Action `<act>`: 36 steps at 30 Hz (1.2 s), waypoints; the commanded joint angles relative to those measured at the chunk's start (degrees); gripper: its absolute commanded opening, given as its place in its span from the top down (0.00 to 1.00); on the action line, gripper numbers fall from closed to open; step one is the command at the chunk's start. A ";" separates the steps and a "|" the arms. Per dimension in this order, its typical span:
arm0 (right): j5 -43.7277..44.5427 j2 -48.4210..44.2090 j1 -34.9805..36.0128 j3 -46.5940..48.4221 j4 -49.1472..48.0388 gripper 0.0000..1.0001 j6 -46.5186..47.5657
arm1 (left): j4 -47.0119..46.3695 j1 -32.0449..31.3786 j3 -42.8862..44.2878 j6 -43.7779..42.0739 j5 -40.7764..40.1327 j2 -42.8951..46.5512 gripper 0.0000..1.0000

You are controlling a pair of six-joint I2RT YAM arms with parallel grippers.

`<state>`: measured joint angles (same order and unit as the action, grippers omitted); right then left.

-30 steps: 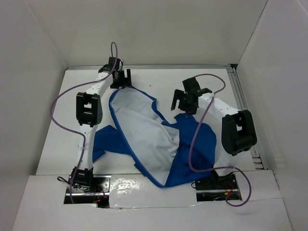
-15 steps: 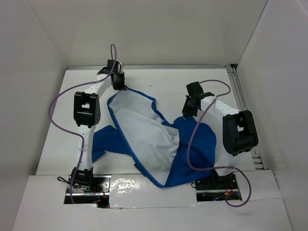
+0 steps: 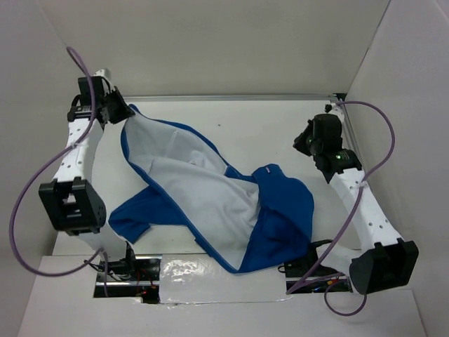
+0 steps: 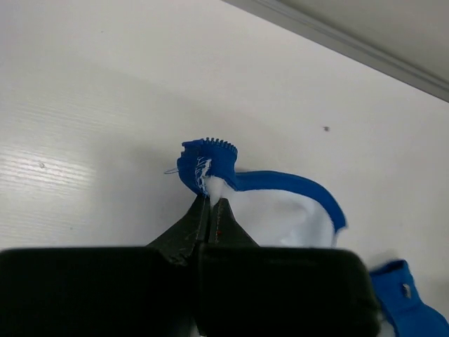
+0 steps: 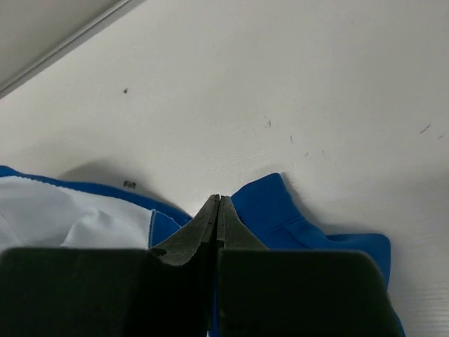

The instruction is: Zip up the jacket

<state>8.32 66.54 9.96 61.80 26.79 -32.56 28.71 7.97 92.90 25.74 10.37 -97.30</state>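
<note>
The jacket [image 3: 203, 189] lies opened out on the table [image 3: 273, 126], inner side up. It runs slantwise from the far left corner to the near edge, just right of the middle. Its right part is folded over on itself, and another part reaches out toward the near left. The left pincer [image 3: 119, 110] sits at the far left corner, clamped on the jacket's farthest tip. The right pincer [image 3: 303, 142] is at the far right, closed on nothing, well apart from the jacket and beyond its fold.
</note>
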 commanded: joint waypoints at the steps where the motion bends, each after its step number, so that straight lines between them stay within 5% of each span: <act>1: -4.70 -2.12 0.14 -1.24 -0.85 1.00 6.09 | -2.34 -1.37 -3.16 0.81 3.69 7.28 1.00; 5: -8.05 2.00 8.12 0.59 -1.92 0.54 12.07 | -2.87 -3.31 -6.85 3.52 2.02 16.95 1.00; 7: -7.62 7.16 10.69 4.18 -1.21 0.43 12.43 | -2.34 -3.31 -7.73 4.41 1.85 20.98 1.00; 14: 0.54 25.82 16.85 16.42 9.93 0.31 3.31 | 2.75 -2.52 -10.11 7.74 -2.36 29.44 1.00; 24: 3.19 33.64 19.13 10.19 16.72 0.09 -2.51 | 6.28 -1.81 -16.96 12.23 -2.91 38.58 1.00; 27: 3.55 36.46 19.05 9.57 17.25 0.18 -2.16 | 4.43 -1.73 -18.28 12.06 -1.93 38.50 1.00; 28: 4.07 37.33 18.35 9.74 16.73 0.43 -2.33 | 4.25 -1.73 -18.37 12.06 -1.67 37.71 1.00; 30: 5.12 39.79 16.77 12.18 16.54 0.69 -2.51 | 2.24 -1.55 -18.28 11.80 -0.88 36.48 1.00; 31: 5.57 40.85 15.63 14.38 17.15 1.00 -3.30 | 1.36 -1.38 -17.67 11.27 0.60 34.65 1.00; 36: 9.35 42.97 10.62 32.54 19.88 1.00 -0.24 | -1.20 -0.41 -6.72 7.41 7.11 25.34 1.00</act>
<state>12.84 111.28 23.29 82.96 45.78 -34.46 33.61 6.83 78.35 35.75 12.49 -68.18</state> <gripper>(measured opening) 0.011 0.041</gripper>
